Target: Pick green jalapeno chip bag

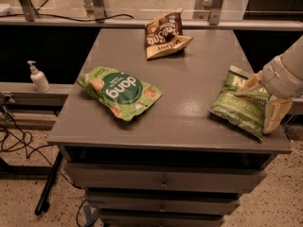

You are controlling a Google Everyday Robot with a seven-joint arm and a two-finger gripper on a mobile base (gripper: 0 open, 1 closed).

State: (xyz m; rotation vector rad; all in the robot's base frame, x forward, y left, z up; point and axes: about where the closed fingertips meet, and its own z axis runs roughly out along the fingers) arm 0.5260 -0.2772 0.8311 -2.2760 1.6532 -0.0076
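Observation:
The green jalapeno chip bag point(239, 109) lies flat near the right edge of the grey table point(189, 84). Its white top band points to the back and is partly covered by my arm. My gripper point(263, 100) comes in from the right and sits over the bag's right half. It is open: one pale finger point(249, 83) rests over the bag's top band, and the other point(277, 115) is at the bag's right front edge. The bag's right side is hidden behind the gripper.
A larger bright green "dang" pouch point(118, 91) lies at the table's left middle. A brown and cream snack bag point(165, 34) lies at the back. Drawers point(163, 181) sit under the tabletop. A pump bottle point(38, 77) stands on a ledge at the left, with cables on the floor.

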